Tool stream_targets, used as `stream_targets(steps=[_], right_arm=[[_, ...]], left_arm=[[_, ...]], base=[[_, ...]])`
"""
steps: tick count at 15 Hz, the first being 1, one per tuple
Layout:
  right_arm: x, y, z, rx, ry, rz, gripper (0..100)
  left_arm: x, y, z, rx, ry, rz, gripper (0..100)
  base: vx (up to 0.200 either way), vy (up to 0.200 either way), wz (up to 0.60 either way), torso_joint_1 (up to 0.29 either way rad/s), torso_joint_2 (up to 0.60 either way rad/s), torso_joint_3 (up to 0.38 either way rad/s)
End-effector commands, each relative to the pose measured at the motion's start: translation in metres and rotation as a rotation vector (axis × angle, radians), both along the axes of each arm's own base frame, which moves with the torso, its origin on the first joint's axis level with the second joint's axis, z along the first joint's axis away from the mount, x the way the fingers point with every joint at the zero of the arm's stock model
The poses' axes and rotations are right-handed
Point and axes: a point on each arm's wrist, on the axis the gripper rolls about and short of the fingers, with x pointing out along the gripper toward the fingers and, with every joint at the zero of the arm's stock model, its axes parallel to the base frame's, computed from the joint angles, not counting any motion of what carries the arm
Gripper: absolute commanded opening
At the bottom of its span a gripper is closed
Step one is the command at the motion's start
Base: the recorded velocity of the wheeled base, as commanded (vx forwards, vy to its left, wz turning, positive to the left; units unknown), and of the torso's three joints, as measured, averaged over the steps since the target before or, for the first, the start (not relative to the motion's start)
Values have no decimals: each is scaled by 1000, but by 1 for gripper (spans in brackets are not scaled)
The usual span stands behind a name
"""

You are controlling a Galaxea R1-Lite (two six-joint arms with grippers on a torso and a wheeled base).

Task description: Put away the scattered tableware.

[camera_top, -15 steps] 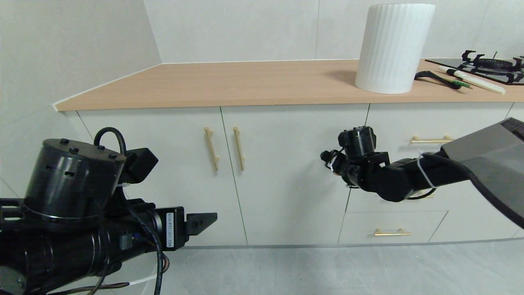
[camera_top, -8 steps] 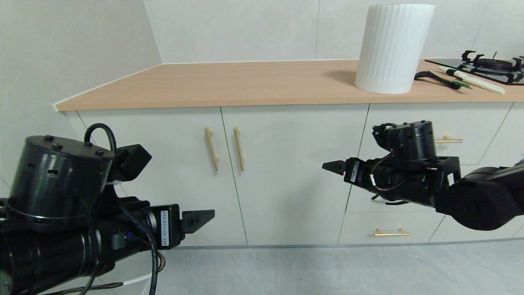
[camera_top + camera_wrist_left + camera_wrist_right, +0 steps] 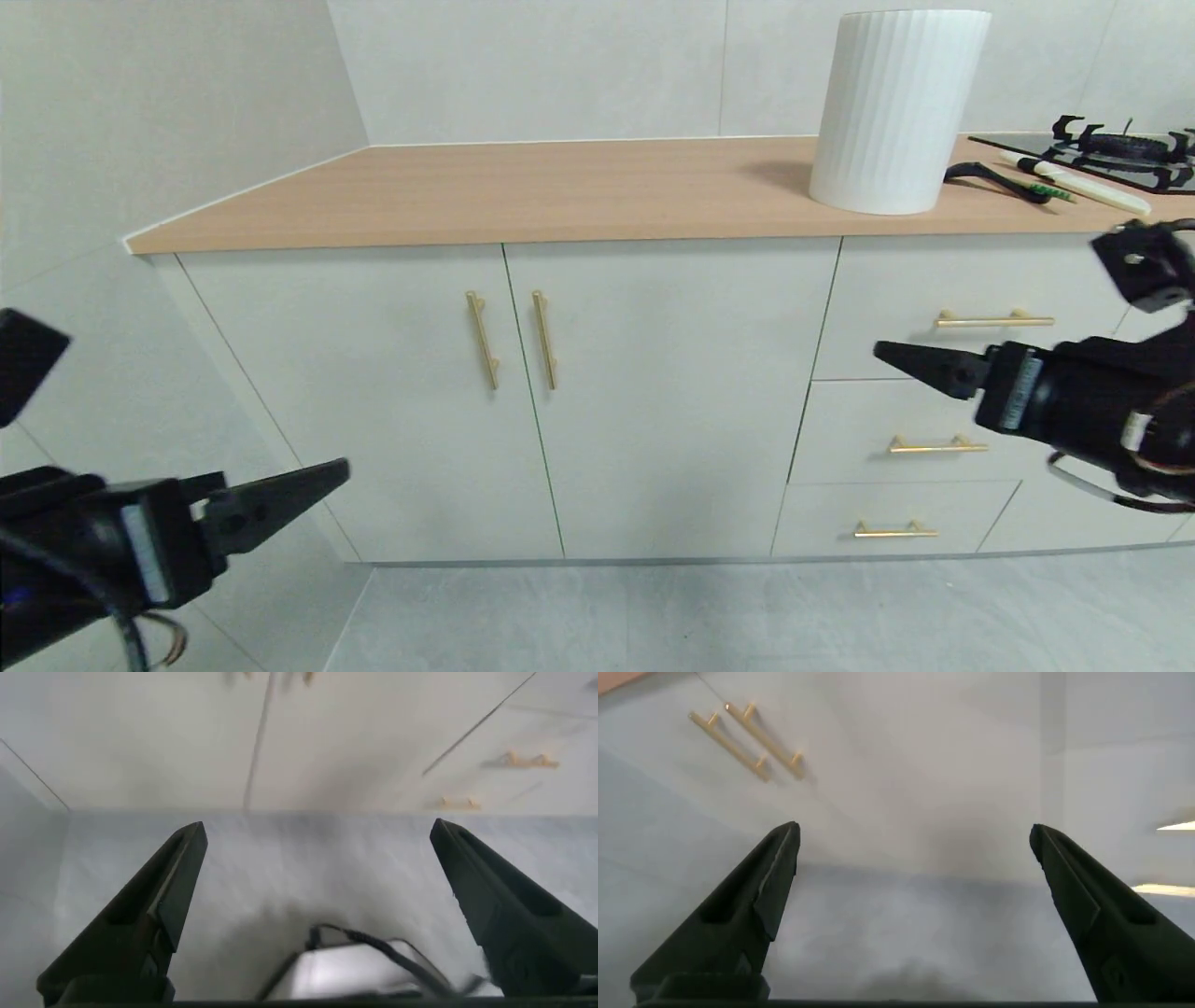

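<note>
Wooden countertop (image 3: pixel 523 191) is scattered with black and cream utensils (image 3: pixel 1041 189); left gripper (image 3: pixel 318 833) and right gripper (image 3: pixel 915 833) are held wide, empty; white ribbed canister (image 3: pixel 896 112) could be knocked by a rising arm.

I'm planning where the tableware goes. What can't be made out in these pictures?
Head view: inside of the white ribbed container, hidden by its own wall.
Head view: the utensils beside it, too small to tell apart.
Head view: the stove, cut off by the right edge.
Head view: what the drawers hold, behind shut fronts.
</note>
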Motion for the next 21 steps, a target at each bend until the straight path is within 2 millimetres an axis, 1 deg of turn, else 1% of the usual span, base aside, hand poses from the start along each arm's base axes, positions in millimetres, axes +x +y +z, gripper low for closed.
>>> stream_targets(steps=[1, 2, 3, 4, 5, 6, 7, 9, 10, 12, 13, 14, 15, 16, 17, 18, 19, 21], right_arm=[[-91, -50, 5, -64, -229, -88, 100], [-111, -62, 3, -89, -267, -123, 100], [-132, -77, -5, -148, -278, -205, 100], [-142, -83, -9, -174, -282, -243, 100], [-162, -93, -18, -197, -297, -316, 100], [-184, -99, -26, -199, -313, -350, 100], [-200, -102, -34, -217, -324, -378, 100], [-226, -104, -51, -289, -349, -452, 100], [-233, -104, -57, -296, -352, -477, 100], [-242, -100, -67, -305, -352, -550, 100], [-246, -99, -75, -305, -365, -577, 100], [-244, -99, -84, -308, -351, -590, 100], [-241, -99, -90, -311, -332, -593, 100], [-234, -99, -99, -304, -313, -592, 100], [-226, -98, -113, -292, -292, -569, 100], [-221, -98, -120, -290, -287, -552, 100], [-210, -96, -141, -284, -305, -459, 100], [-207, -94, -148, -274, -293, -378, 100]], left_arm=[[-75, 45, -12, 52, -248, 62, 100], [-94, 53, -14, 74, -332, 71, 100], [-114, 61, -16, 94, -423, 85, 100], [-121, 63, -18, 103, -449, 106, 100], [-134, 66, -21, 112, -497, 155, 100], [-148, 69, -24, 122, -551, 196, 100], [-158, 70, -27, 139, -592, 226, 100], [-176, 70, -36, 162, -651, 281, 100], [-175, 69, -38, 172, -633, 306, 100], [-174, 68, -40, 166, -622, 350, 100], [-174, 66, -41, 175, -615, 381, 100], [-173, 64, -43, 188, -604, 421, 100], [-175, 62, -47, 200, -607, 451, 100], [-180, 58, -65, 234, -631, 430, 100], [-172, 57, -76, 269, -590, 402, 100], [-169, 57, -82, 273, -568, 402, 100], [-161, 57, -94, 276, -519, 392, 100], [-149, 57, -116, 284, -469, 364, 100]], base=[[0, 0, 0, 0, 0, 0], [0, 0, 0, 0, 0, 0], [0, 0, 0, 0, 0, 0], [0, 0, 0, 0, 0, 0], [0, 0, 0, 0, 0, 0], [0, 0, 0, 0, 0, 0], [0, 0, 0, 0, 0, 0], [0, 0, 0, 0, 0, 0], [0, 0, 0, 0, 0, 0], [0, 0, 0, 0, 0, 0], [0, 0, 0, 0, 0, 0], [0, 0, 0, 0, 0, 0], [0, 0, 0, 0, 0, 0], [0, 0, 0, 0, 0, 0], [0, 0, 0, 0, 0, 0], [0, 0, 0, 0, 0, 0], [0, 0, 0, 0, 0, 0], [0, 0, 0, 0, 0, 0]])
